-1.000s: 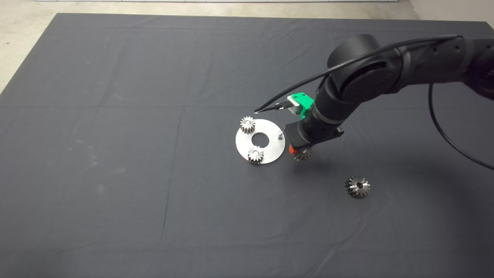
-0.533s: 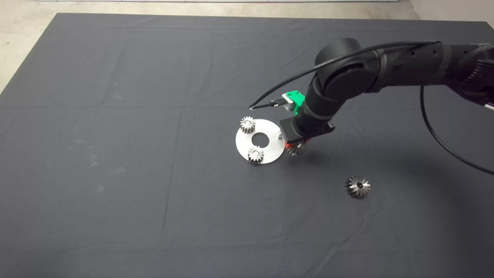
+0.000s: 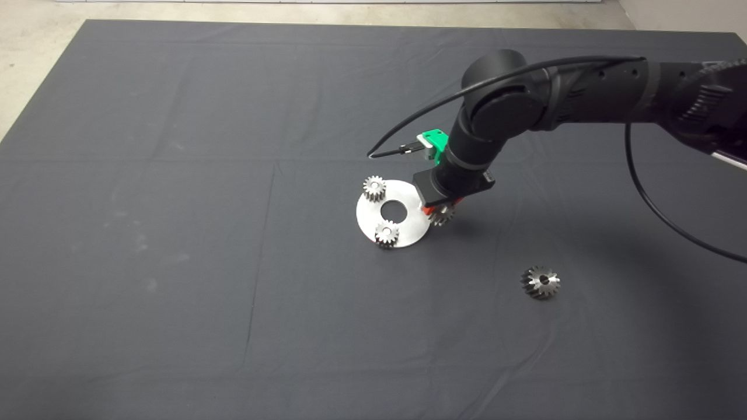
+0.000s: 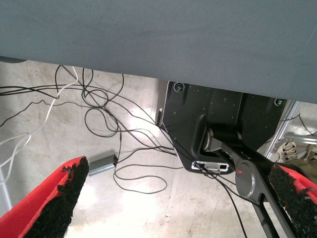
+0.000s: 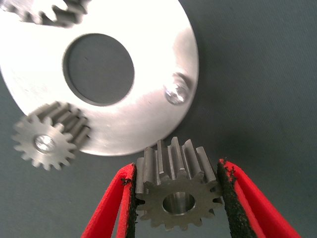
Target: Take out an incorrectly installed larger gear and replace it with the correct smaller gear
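The larger gear [image 3: 541, 282] is lying nearest, alone on the mat [image 3: 175, 291]. Farther back, the right gripper [image 5: 176, 198] is pinching the smaller gear [image 5: 177, 191] beside the round plate's [image 5: 143, 119] empty pin [image 5: 177, 93]. The left gripper [image 4: 176, 198], fingers spread, is hanging off the mat over floor cables [image 4: 99, 114].

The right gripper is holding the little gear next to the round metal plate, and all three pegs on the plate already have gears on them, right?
Not quite. The right gripper does hold the smaller gear beside the round metal plate, but only two pegs carry gears. The third peg is bare, as the right wrist view shows.
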Controlling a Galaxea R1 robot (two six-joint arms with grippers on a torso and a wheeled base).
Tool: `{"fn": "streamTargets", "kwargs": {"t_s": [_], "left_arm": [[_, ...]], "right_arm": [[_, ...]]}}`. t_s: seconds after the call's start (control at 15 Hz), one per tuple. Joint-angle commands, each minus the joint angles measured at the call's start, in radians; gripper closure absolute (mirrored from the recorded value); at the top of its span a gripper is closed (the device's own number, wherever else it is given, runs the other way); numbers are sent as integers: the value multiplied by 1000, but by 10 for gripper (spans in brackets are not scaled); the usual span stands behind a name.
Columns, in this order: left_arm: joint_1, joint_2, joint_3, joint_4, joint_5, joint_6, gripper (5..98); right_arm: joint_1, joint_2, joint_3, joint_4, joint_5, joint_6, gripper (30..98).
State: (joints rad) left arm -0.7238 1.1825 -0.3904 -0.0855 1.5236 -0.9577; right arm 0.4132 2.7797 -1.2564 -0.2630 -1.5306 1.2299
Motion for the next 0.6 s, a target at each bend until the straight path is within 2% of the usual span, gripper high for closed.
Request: {"fn": "streamTargets", "kwargs": {"t_s": [0.0, 0.53], "left_arm": [[-2, 1, 10, -13, 27, 5, 93], [-2, 0, 10, -13, 27, 5, 93]], "right_arm": [[36, 47, -79, -30, -111, -50, 909], [36, 53, -113, -32, -111, -67, 910]]}}
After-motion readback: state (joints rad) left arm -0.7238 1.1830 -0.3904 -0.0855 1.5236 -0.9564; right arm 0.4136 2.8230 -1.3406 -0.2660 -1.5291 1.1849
